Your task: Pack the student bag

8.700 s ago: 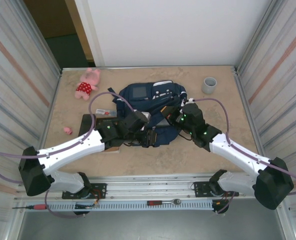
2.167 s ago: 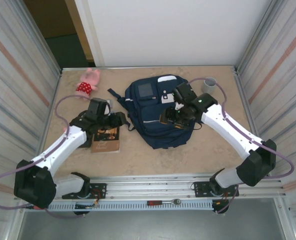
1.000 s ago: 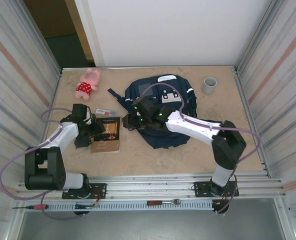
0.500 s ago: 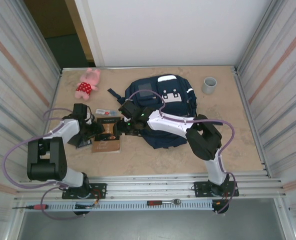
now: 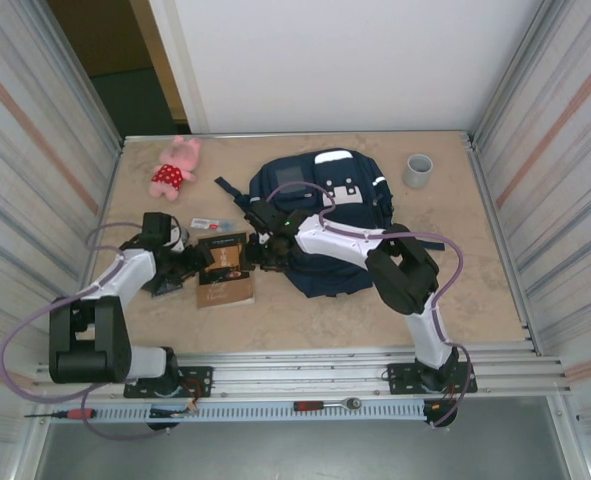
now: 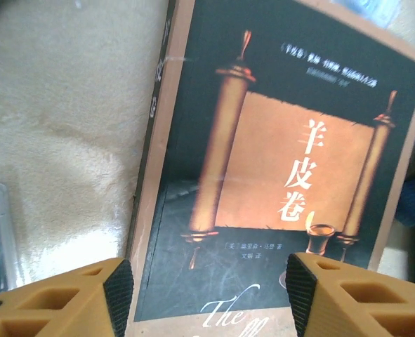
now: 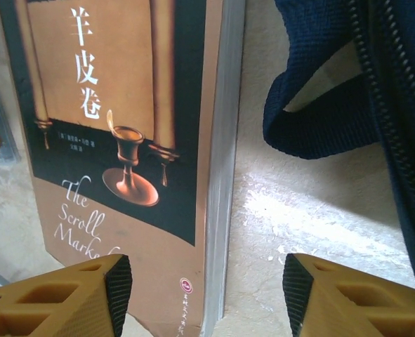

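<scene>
The student bag [image 5: 340,255], navy with white stripes, lies flat at mid-table; one of its dark straps [image 7: 319,119] curls on the tabletop. Left of it lies a brown book [image 5: 227,288] with a scroll on its cover [image 6: 277,140], slightly askew. My left gripper [image 5: 187,264] hovers open over the book's left part, with the cover [image 6: 193,232] between its fingers and nothing gripped. My right gripper [image 5: 262,252] stands open at the book's right side, and the white page edge [image 7: 221,210] runs between its fingers. The bag's zipper [image 7: 393,126] is close on the right.
A pink plush toy [image 5: 175,166] lies at the back left and a grey cup [image 5: 417,170] at the back right. A small clear case [image 5: 210,224] sits just behind the book. Corrugated walls close in both sides.
My right arm has swung left from over the bag to the book's right edge. The book has turned slightly, its near end shifted right. The left gripper has barely moved.
</scene>
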Controlling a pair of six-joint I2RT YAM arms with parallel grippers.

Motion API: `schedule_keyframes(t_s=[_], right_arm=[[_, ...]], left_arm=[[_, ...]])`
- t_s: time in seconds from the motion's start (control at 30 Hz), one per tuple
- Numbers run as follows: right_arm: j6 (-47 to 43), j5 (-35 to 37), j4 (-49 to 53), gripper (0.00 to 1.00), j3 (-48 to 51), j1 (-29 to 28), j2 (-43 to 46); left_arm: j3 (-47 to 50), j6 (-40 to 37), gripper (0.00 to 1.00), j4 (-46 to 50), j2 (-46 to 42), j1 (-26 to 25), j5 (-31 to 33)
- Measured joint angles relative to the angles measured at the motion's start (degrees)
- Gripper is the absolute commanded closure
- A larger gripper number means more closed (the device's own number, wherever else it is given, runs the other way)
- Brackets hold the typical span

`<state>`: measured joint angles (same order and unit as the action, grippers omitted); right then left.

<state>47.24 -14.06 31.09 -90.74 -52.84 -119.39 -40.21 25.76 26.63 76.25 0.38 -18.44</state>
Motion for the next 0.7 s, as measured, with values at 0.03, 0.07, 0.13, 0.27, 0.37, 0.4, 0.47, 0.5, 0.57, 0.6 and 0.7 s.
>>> schedule_keyframes(t_s=[0.03,0.07,0.13,0.27,0.37,0.4,0.47,0.5,0.57,0.6,0.7], right_arm=[[-0.04,-0.44,0.46,0.45,-0.31,-0.11,-0.50],[-0.15,-0.96,0.72,0.47,-0.70,-0.31,-1.29],[-0.31,-1.90,1.11,0.51,-1.60,-0.46,-3.06],[-1.01,-2.78,1.55,0.63,-2.58,-0.79,-5.88],[-1.29,-3.65,1.97,0.76,-3.91,-0.63,-6.67],[-1.18,-4.13,1.92,0.81,-4.31,-0.48,-7.06],[-1.31,-4.72,2.27,0.91,-4.76,-0.26,-7.41],[-1.33,-5.05,2.67,0.97,-4.90,0.02,-7.41],[-1.18,-5.97,3.08,1.00,-4.96,0.55,-7.41],[-0.94,-6.51,3.10,1.00,-4.92,0.79,-7.39],[-0.79,-7.96,2.23,1.00,-4.07,1.33,-7.32]], left_arm=[[0.00,0.02,0.38,0.09,-0.24,0.00,0.44],[0.02,0.04,0.39,0.17,-0.22,0.00,0.70],[0.28,0.04,0.39,0.20,0.39,0.00,1.07],[0.72,0.04,0.41,0.20,2.49,0.00,1.07],[1.27,0.15,0.41,0.17,3.10,0.00,1.01],[1.42,0.17,0.40,0.20,3.10,0.00,0.96],[1.46,0.20,0.40,0.17,3.10,0.00,0.94],[1.46,0.20,0.40,0.15,3.10,0.00,0.94],[1.51,0.22,0.40,0.15,3.10,0.00,0.94],[1.51,0.22,0.40,0.15,3.10,0.00,0.94],[1.62,0.59,0.40,0.07,3.54,0.00,0.83]])
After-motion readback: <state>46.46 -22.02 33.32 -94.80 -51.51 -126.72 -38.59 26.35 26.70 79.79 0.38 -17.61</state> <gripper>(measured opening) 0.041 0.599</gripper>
